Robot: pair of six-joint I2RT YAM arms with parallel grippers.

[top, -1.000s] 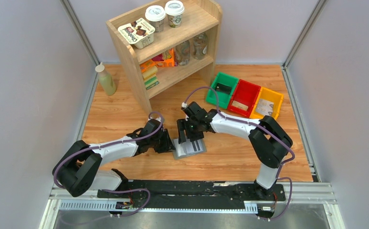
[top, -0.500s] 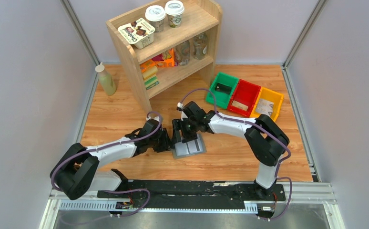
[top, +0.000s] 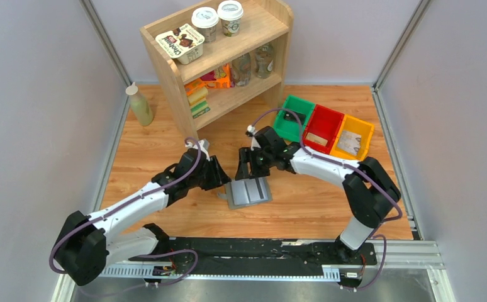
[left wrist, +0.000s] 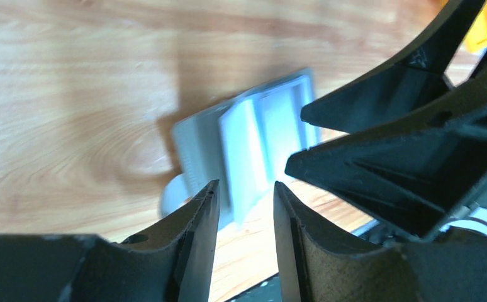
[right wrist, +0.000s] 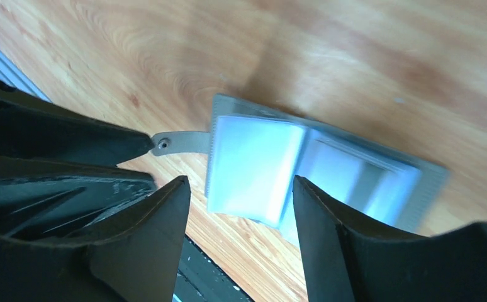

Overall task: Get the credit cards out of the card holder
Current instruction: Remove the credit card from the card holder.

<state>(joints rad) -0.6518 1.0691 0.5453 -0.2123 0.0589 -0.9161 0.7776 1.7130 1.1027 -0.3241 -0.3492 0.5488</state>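
The card holder (top: pixel 249 192) lies open like a book, flat on the wooden table (top: pixel 310 211), just in front of the two arms' grippers. Its pale blue inner pockets (right wrist: pixel 253 170) face up, and its small side tab (right wrist: pixel 181 142) sticks out from the left edge. Whether any cards sit in those pockets cannot be told from these views. The left gripper (top: pixel 221 177) hangs at the holder's far left corner, just beside the tab, its jaws a narrow gap apart with nothing between them. In its wrist view the holder (left wrist: pixel 247 148) shows blurred on the table below the fingers (left wrist: pixel 197 251). The right gripper (top: pixel 248 168) hangs over the holder's far edge with its jaws spread wide and empty, and the open holder is in plain sight between them. The two grippers are near each other but apart. A green bin (top: pixel 299 100), a red bin (top: pixel 329 112) and a yellow bin (top: pixel 362 123) stand in a row well apart from the holder, far to the right.
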